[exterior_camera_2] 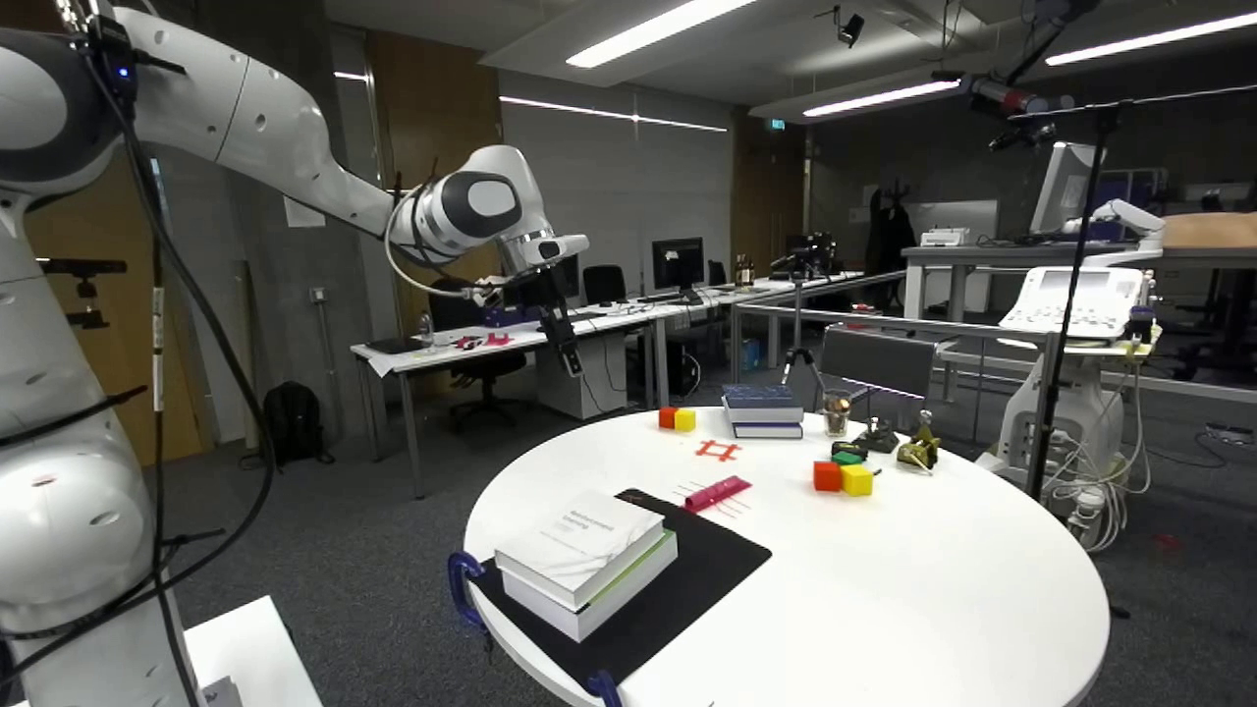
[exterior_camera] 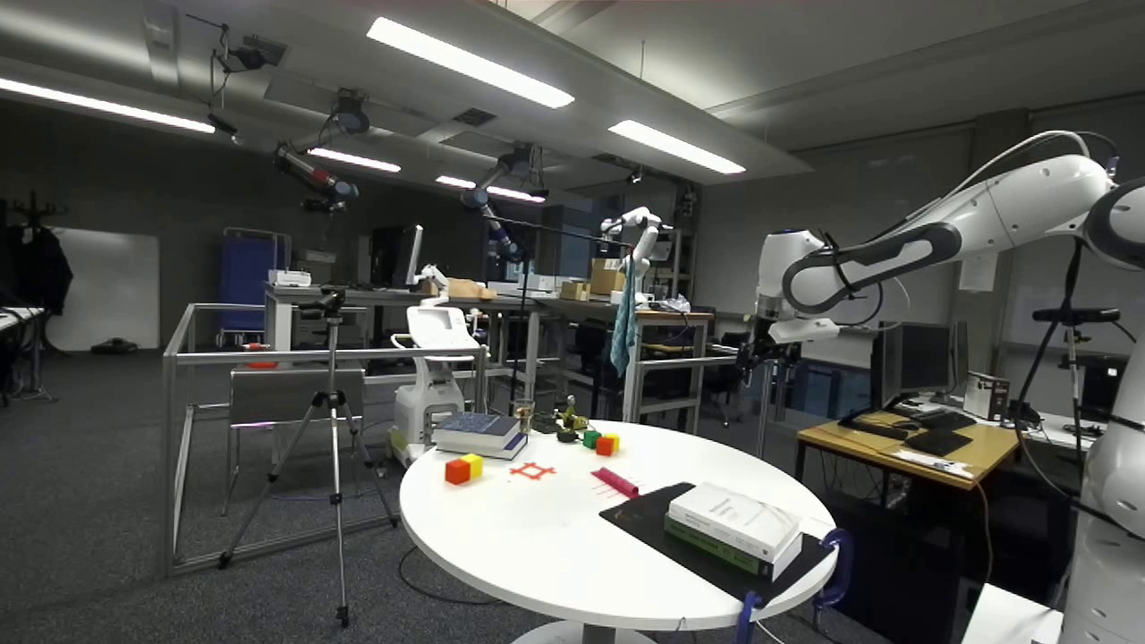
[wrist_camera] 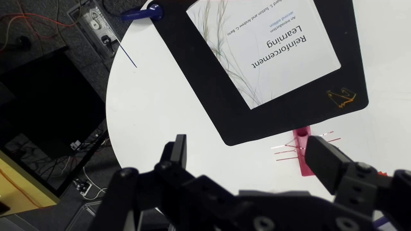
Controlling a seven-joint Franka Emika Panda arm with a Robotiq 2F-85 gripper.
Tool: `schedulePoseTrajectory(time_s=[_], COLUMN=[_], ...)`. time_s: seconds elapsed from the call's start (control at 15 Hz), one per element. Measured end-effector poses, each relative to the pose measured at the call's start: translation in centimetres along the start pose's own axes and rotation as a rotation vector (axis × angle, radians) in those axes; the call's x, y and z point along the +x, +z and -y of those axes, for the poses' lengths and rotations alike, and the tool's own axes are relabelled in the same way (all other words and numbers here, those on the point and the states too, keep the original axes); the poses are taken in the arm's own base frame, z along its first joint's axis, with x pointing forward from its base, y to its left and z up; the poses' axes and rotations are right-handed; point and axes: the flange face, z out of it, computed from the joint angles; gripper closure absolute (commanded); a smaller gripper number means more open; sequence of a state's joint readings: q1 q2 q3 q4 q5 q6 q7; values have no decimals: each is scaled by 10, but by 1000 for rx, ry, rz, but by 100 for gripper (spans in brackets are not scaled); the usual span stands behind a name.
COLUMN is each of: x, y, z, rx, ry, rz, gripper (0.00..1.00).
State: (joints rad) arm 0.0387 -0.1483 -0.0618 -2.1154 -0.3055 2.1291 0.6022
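Observation:
In the wrist view my gripper (wrist_camera: 247, 141) stands open, with nothing between its fingers. Both exterior views show it (exterior_camera: 767, 356) raised well above the round white table (exterior_camera: 537, 555). Beyond the fingers lies a pink trough-like piece (wrist_camera: 303, 165) on red lines, partly hidden by the right finger (wrist_camera: 324, 163). A white "Reinforcement Learning" book (wrist_camera: 289, 54) tops another book on a black mat (wrist_camera: 205, 86). Across the table sit a red block (exterior_camera_2: 667, 417) beside a yellow one (exterior_camera_2: 685, 420), a red hash-shaped piece (exterior_camera_2: 718, 451), and red (exterior_camera_2: 827, 476), yellow (exterior_camera_2: 857, 479) and green (exterior_camera_2: 846, 459) blocks.
Dark blue books (exterior_camera_2: 762, 397), a glass (exterior_camera_2: 837, 414) and a gold-coloured object (exterior_camera_2: 919, 450) stand along the table's far side. Blue clamps (exterior_camera: 836, 563) grip the table edge by the mat. A wooden desk (exterior_camera: 930, 456) with monitors and a tripod (exterior_camera: 333, 411) stand around.

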Motion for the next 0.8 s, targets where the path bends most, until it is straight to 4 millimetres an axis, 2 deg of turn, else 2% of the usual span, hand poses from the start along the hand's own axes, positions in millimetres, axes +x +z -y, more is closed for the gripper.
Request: schedulePoseTrajectory(time_s=[0.4, 0.8], x=[-4, -7], y=[-22, -24], z=[-13, -15], rx=[18, 18], ry=[-21, -21], rz=[-30, -33], gripper=[0, 0])
